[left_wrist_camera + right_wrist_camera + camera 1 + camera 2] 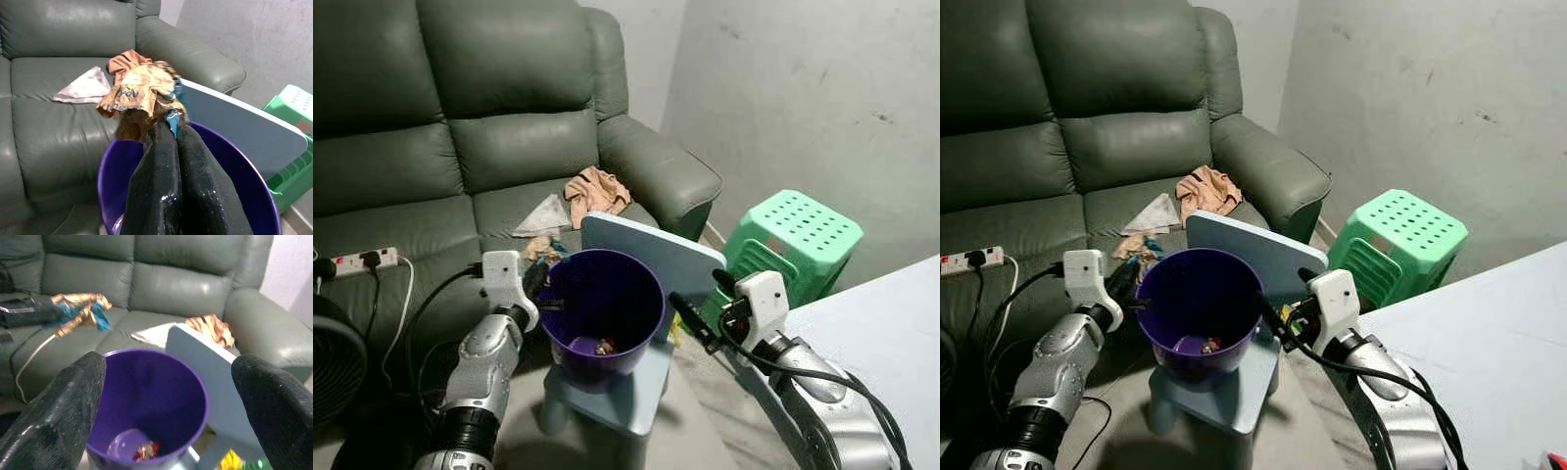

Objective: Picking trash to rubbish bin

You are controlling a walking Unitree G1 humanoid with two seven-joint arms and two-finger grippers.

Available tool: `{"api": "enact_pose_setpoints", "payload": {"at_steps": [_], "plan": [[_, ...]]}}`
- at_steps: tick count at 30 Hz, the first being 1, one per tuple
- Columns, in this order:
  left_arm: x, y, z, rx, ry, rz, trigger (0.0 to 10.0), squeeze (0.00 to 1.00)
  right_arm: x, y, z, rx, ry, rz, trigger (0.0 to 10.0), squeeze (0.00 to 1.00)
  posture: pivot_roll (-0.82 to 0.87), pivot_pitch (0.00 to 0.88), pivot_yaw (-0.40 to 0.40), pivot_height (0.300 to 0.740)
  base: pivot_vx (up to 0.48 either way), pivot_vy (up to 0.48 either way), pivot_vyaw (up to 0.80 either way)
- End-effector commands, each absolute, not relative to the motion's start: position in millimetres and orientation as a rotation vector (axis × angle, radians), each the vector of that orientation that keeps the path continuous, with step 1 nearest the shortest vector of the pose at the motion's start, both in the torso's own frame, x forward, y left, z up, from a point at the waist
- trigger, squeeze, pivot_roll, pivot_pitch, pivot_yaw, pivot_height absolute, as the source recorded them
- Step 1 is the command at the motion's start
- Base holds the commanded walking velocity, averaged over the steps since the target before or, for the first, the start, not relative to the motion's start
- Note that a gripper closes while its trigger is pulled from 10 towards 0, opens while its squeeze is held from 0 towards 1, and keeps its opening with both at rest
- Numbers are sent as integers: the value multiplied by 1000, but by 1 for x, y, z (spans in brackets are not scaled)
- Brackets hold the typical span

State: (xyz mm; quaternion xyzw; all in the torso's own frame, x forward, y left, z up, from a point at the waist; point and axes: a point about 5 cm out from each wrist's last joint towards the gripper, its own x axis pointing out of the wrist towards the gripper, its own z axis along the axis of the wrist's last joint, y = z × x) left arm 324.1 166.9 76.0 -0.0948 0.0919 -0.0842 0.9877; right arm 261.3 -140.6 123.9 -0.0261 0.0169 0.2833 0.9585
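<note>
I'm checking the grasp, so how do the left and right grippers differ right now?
The left gripper is shut on a crumpled wrapper beside the purple bin's rim; the right gripper is wide open and holds nothing. Left sits on the sofa side, right on the stool side. Both have black fingers.

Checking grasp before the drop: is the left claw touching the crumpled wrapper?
Touching. The left wrist view shows the left claw shut on the crumpled wrapper.

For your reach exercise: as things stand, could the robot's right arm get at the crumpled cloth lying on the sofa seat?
Probably not. The cloth lies well beyond the open right gripper, and the purple bin with the pale blue chair behind it stands in between.
</note>
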Motion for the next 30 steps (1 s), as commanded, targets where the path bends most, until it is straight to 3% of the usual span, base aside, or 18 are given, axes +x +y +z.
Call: {"api": "enact_pose_setpoints", "payload": {"at_steps": [1,6,30], "plan": [[326,163,78,-185,181,-200,10000,0,257,-144,129,-63,32,578,10000,0,-6,0,-111,740,0,0,0],[325,161,75,-161,193,-247,10000,0,247,-144,135,-79,35,613,10000,0,-21,0,-124,740,0,0,0],[344,163,71,-166,244,-369,10000,0,213,-150,153,-76,132,653,10000,0,-100,158,-177,740,0,0,0]]}}
